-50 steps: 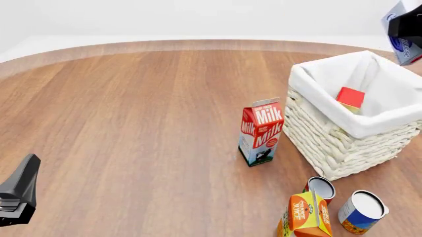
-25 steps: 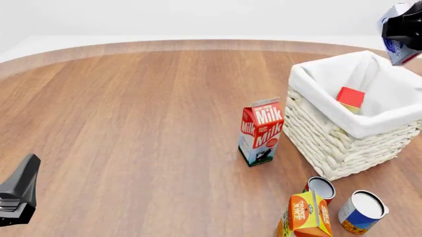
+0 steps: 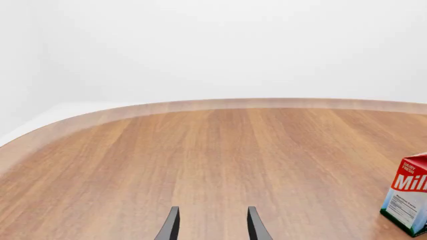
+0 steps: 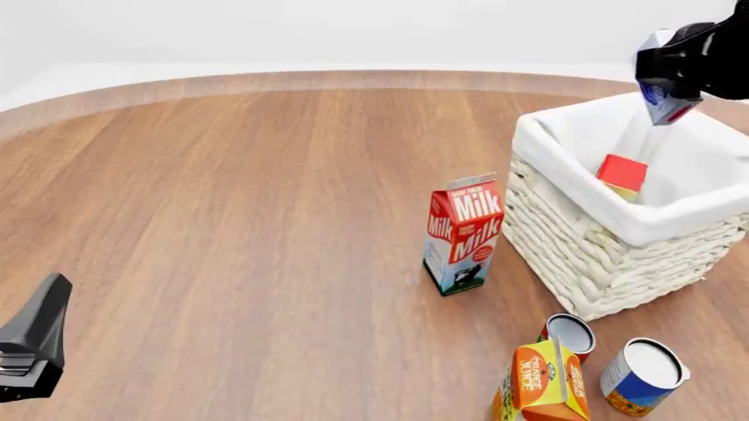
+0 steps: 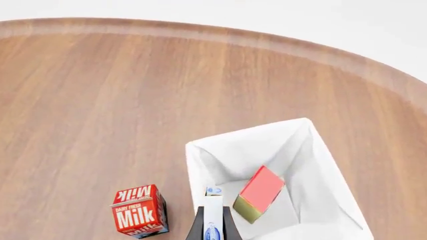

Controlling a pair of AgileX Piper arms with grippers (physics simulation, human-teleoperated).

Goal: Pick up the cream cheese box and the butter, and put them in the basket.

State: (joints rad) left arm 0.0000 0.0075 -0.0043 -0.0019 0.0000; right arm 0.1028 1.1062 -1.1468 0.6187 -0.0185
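Above the large square cream-white wicker basket (image 4: 609,254) with its white cloth lining, the black right gripper (image 4: 682,66) pinches the small flat white cream cheese box with a bluish oval mark (image 4: 665,95), carried on edge between the two fingers over the basket's far rim, toward one o'clock on the table in the front view. To finish this step well, the box probably wants to be brought squarely over the lined opening and lowered clear of the cloth fold before the fingers part, aimed at the bare lining beside the red-orange rectangular butter box (image 4: 622,175), which already lies tilted inside. Seen down the right wrist camera, the cream cheese box (image 5: 212,216) is a thin white slab, its narrow edge showing blue print. The black left gripper (image 3: 211,226) hangs idle at about eight o'clock, fingers spread and holding nothing. A red-and-white milk carton (image 4: 464,233) stands just beside the basket's near-left wall.
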